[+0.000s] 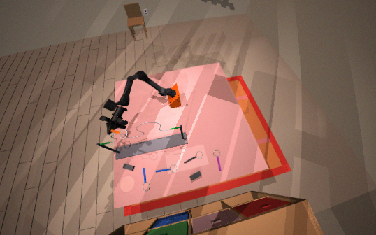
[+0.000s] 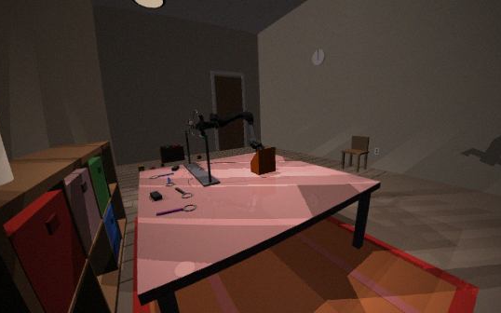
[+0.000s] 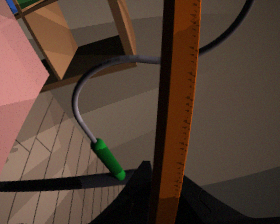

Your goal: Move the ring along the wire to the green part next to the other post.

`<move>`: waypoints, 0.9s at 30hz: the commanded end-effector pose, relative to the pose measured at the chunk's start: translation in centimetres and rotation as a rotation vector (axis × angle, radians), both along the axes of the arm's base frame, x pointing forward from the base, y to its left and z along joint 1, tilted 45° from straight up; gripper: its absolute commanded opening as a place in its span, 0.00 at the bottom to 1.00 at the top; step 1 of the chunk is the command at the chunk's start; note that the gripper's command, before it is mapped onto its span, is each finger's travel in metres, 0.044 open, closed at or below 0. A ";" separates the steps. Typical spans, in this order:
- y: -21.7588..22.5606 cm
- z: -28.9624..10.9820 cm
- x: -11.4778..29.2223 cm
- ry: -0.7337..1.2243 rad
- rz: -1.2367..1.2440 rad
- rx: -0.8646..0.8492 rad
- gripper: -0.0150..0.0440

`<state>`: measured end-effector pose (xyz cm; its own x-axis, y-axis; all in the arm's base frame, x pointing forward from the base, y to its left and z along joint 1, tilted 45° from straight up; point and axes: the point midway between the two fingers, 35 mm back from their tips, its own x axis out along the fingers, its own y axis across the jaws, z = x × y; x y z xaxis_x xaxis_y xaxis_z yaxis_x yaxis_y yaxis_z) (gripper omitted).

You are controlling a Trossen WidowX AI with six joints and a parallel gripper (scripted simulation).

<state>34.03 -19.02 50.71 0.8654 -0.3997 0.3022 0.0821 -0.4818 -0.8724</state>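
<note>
Taking the grey base plate (image 1: 147,147) of the wire stand as landmark: off its left end, a black post (image 1: 110,148) leans out past the pink table (image 1: 224,140) edge, its green wire section (image 1: 105,143) at the tip. Just above that, the gripper (image 1: 114,126) is pinched on the orange handle (image 1: 115,131), the ring (image 1: 123,133) beside the green part. The thin grey wire (image 1: 147,126) loops rightward to the second green section (image 1: 176,128) over the plate's right end. Below the plate lie spare ring tools, blue (image 1: 144,175) and purple (image 1: 219,163).
</note>
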 end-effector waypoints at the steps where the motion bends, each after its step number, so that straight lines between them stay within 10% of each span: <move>1: 0.3 0.5 0.0 -0.001 0.002 -0.080 0.00; 27: 1.9 2.4 -0.1 -0.006 -0.011 -0.523 0.00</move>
